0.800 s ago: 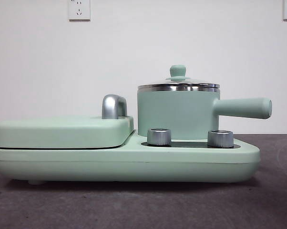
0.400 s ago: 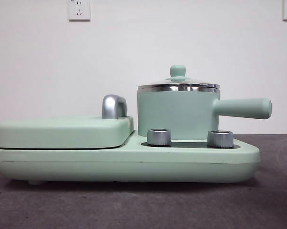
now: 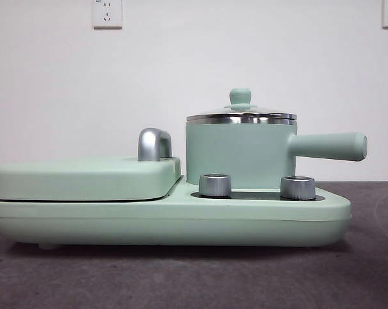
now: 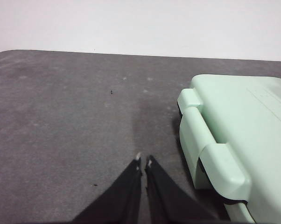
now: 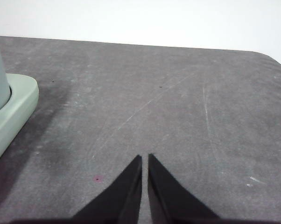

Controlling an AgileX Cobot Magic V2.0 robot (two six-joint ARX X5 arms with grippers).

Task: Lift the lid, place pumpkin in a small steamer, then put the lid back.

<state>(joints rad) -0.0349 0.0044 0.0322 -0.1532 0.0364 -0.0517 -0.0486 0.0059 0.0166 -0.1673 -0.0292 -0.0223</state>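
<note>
- We see the lid (image 3: 241,113) seated on the small steamer (image 3: 239,154), which stands on the mint-green base appliance (image 3: 168,222).
- Our left gripper (image 4: 144,161) hangs over bare table (image 4: 75,121), jaws pressed together.
- Our right gripper (image 5: 144,157) likewise, jaws nearly touching, empty.

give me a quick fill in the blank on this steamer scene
1. The glass lid with the mint-green knob sits ____ the mint-green pot.
2. The pot's long handle points to the picture's ____ in the front view.
3. Two ____ knobs stand before the pot.

Missing: on; right; silver
</note>
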